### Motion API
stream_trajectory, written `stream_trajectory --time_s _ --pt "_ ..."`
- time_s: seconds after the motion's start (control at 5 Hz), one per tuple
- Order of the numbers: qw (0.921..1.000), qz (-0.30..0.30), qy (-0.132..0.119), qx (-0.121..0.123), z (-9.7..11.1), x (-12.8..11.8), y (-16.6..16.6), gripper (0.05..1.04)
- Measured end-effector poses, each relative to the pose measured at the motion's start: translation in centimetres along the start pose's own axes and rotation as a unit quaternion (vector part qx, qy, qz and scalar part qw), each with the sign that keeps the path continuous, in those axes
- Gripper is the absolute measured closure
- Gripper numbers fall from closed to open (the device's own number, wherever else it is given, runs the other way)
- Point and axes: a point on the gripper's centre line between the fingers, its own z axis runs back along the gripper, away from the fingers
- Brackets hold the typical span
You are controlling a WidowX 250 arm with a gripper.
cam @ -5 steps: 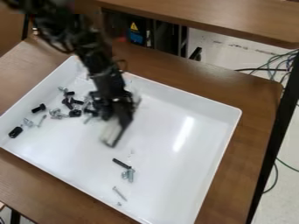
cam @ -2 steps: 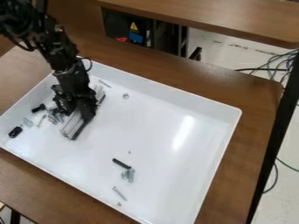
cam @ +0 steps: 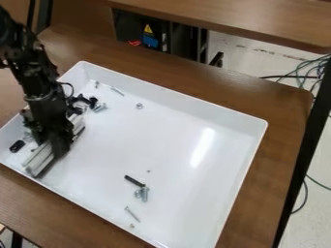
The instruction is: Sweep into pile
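Gripper [cam: 57, 141] shifted left across tray [cam: 168, 138] in 2 steps, from mid-left 1.0 s ago to near the left corner now; pale bar [cam: 40, 157] carried along with it; black bolts [cam: 82, 100] now in sight beyond the gripper, where the arm covered them 0.4 s ago; hex nut [cam: 140, 106], covered 1.0 s ago, exposed; tiny speck [cam: 148, 171] slightly right of its last spot.

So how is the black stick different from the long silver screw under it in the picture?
The black stick is dark and thicker; the silver screw is shiny and thinner.
The black stick's lower end is right by some silver pieces; the silver screw lies apart from them.
Both are long, slanted and lying in the white tray.
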Motion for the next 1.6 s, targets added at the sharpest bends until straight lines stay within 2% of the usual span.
stream_trajectory --time_s 0.2,0.4,0.6,0.8,1.0,1.2,1.4,1.6 --pt "0.9978 -0.057 -0.034 -0.004 2.2 1.6 -5.2 0.725" --pt "0.9927 -0.116 -0.034 -0.008 2.1 2.0 -10.3 0.725" --pt "0.9881 -0.149 -0.032 -0.016 1.2 1.3 -14.9 0.725" --pt "0.9831 -0.172 -0.032 -0.055 0.1 -0.4 -19.7 0.725" --pt "0.9821 -0.161 -0.04 -0.088 -0.4 -1.1 -23.9 0.725" --pt "0.9846 -0.152 -0.029 -0.082 -1.7 -1.7 -24.0 0.725" --pt "0.9879 -0.133 -0.034 -0.071 -2.4 -1.8 -21.4 0.725" --pt "0.9921 -0.102 -0.05 -0.053 -2.7 -1.4 -17.5 0.725"
